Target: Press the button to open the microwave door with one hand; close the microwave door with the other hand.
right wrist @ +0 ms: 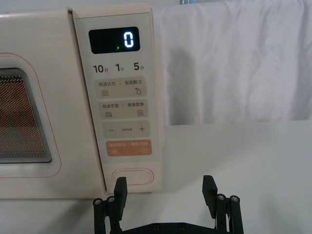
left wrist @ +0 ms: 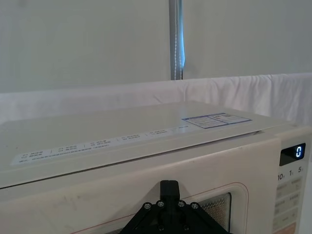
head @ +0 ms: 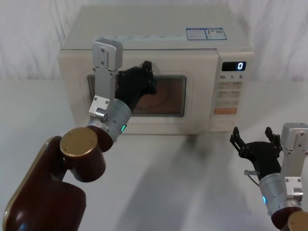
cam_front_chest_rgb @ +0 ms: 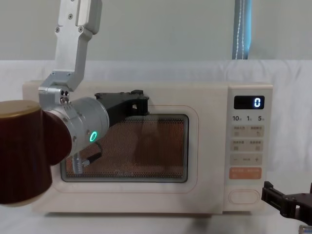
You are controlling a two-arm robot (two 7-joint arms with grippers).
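Head view: left gripper (head: 146, 77) against smooth cream microwave door (head: 192, 103), jaw state impossible to tell; right gripper (head: 256, 139) low beside, black fingers spread. Right wrist view: pill-shaped raised-rim button (right wrist: 132, 176) lowest on panel, just beyond the fingertips.

Control panel (right wrist: 117, 92) display (right wrist: 114, 40) reads "0"; below it time keys "10", "1", "5", then a "–"/"+" key; other key labels and top stickers (head: 206, 33) unreadable.
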